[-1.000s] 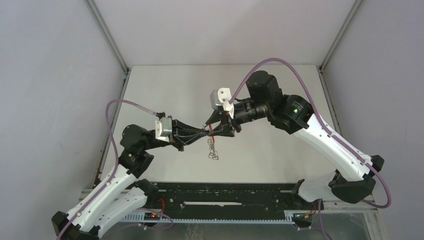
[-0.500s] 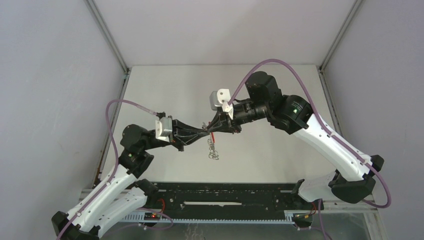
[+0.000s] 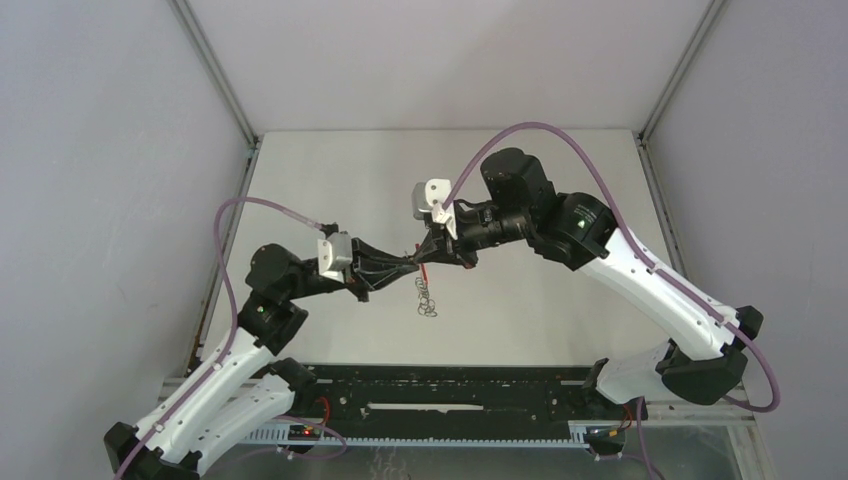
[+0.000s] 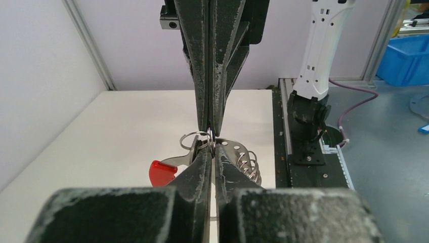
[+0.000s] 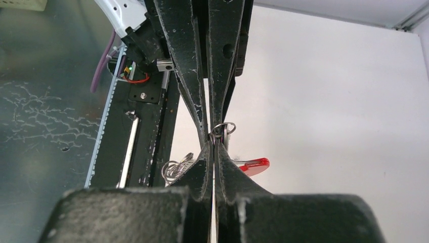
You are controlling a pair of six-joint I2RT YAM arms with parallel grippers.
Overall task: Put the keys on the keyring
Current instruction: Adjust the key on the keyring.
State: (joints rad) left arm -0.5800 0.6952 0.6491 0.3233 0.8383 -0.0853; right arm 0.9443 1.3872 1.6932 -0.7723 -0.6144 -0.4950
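My left gripper (image 3: 411, 266) and right gripper (image 3: 428, 261) meet tip to tip above the middle of the table, both shut. In the left wrist view my left gripper (image 4: 211, 145) pinches the thin keyring (image 4: 194, 137), and the right gripper's fingers (image 4: 218, 76) come down onto the same spot. The red strap (image 4: 162, 172) sticks out to the left. The keys (image 4: 244, 158), a holed silvery plate with wire loops, hang to the right. The right wrist view shows the right gripper (image 5: 213, 145), keyring (image 5: 225, 127), strap (image 5: 255, 165) and keys (image 5: 175, 171). The keys (image 3: 428, 301) dangle below the tips.
A black rail (image 3: 450, 395) with the arm bases runs along the near edge. Grey walls with metal corner posts (image 3: 215, 75) close in the white table (image 3: 560, 190). Purple cables (image 3: 560, 130) arch over each arm. A blue bin (image 4: 407, 58) stands outside the cell.
The right arm's wrist has shifted a little to the left and the left wrist has edged right. The fingertips stay together on the keyring, and the keys still hang below.
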